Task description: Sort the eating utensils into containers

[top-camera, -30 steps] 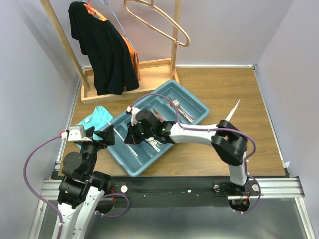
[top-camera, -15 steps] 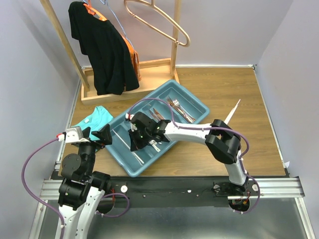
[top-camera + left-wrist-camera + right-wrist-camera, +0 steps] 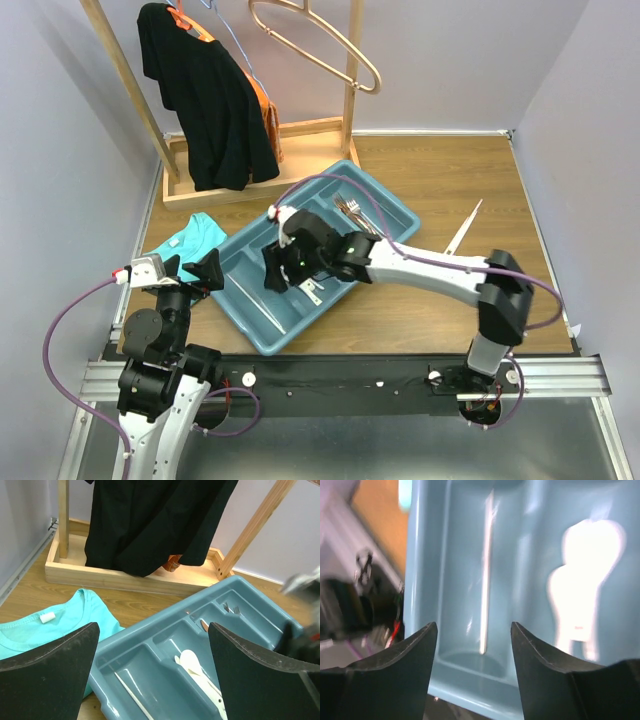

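Note:
The teal tray [image 3: 385, 190] lies slantwise mid-table. My right gripper [image 3: 275, 270] hovers low over its near-left end, open, with nothing between the fingers. Right below it, one pale chopstick [image 3: 486, 580] lies along the outermost compartment, and white spoons [image 3: 585, 580] fill the compartment beside it. From the left wrist I see the same chopstick [image 3: 131, 695], the spoons [image 3: 200, 672] and fork tines [image 3: 230, 609] further back. Two more chopsticks rest on the table right of the tray. My left gripper [image 3: 195, 272] stands open by the tray's left edge, holding nothing.
A teal cloth [image 3: 185, 240] lies left of the tray. Behind it stands a wooden rack [image 3: 255, 180] with a black garment [image 3: 205, 100] and large metal hangers [image 3: 320, 40]. Walls close in on both sides.
My right gripper has opened, and the chopstick now lies in the tray's outermost compartment. The right arm's elbow has swung out to the right. The left arm has hardly moved.

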Available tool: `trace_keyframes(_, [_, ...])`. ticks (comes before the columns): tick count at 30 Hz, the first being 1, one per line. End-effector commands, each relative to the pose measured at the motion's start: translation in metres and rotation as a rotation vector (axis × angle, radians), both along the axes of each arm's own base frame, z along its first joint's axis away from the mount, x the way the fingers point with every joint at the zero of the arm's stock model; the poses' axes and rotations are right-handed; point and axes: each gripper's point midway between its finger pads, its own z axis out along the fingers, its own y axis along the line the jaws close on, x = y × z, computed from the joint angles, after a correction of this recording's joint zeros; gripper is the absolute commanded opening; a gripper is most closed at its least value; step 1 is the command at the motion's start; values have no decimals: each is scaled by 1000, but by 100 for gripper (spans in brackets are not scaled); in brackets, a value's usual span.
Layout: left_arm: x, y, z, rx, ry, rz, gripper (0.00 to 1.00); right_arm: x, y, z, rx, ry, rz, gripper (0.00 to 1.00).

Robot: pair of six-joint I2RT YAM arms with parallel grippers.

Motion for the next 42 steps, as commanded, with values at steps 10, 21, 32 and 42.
trace_keyframes(10, [-27,5,32,-28,-179,-9,99,158,-284,19,-218,-221,-993,69])
trace_keyframes(21, [-25,5,31,-27,-173,-9,99,144,-418,-36,-320,-126,-1305,67])
trace_keyframes(32, [-23,3,28,-23,-160,-13,99,137,-421,-94,-308,62,-1281,54])
trace_keyframes(42, [-23,4,29,-23,-161,-12,99,132,-425,-122,-323,143,-1291,41])
